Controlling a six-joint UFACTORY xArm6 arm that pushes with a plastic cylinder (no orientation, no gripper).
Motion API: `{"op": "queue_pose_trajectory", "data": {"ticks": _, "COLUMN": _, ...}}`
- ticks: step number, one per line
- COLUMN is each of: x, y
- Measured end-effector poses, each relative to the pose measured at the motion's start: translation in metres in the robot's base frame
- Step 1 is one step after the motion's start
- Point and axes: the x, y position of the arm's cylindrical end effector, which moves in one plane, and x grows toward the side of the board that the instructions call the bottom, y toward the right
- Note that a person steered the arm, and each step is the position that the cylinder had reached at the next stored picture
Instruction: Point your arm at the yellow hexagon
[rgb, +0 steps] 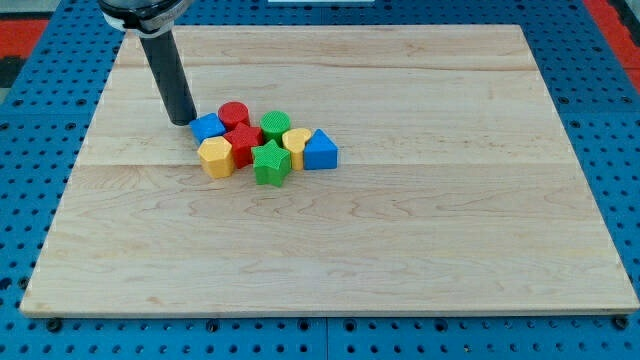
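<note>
My rod enters from the view's top left and runs down at a slight lean towards the view's right, its upper end seated in a dark, silver-rimmed collar that the frame cuts off. My tip (182, 121) rests on the worktop (420, 220), a pale wooden board lying on a blue perforated base. The tool is a plain rod with nothing to open or close, and it grips nothing. My tip stands just beside the blue block (208, 127), at that block's left edge as viewed; whether the two touch I cannot tell. The yellow hexagon (216, 157) lies just below the blue block, at the lower left corner of the cluster, near my tip but apart from it. The remaining blocks are packed tightly together: a red cylinder (234, 113) at the top, a second red block (243, 140) beneath it, a green block (275, 125) to its right, a green star (270, 164) at the bottom, a yellow block (297, 143) right of centre, and a blue triangular block (320, 151) at the cluster's right end.
</note>
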Motion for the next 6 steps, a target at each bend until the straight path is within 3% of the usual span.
{"op": "queue_pose_trajectory", "data": {"ticks": 3, "x": -0.006, "y": 0.002}}
{"op": "queue_pose_trajectory", "data": {"ticks": 4, "x": -0.033, "y": -0.018}}
{"op": "queue_pose_trajectory", "data": {"ticks": 5, "x": -0.028, "y": -0.032}}
{"op": "queue_pose_trajectory", "data": {"ticks": 6, "x": 0.058, "y": -0.013}}
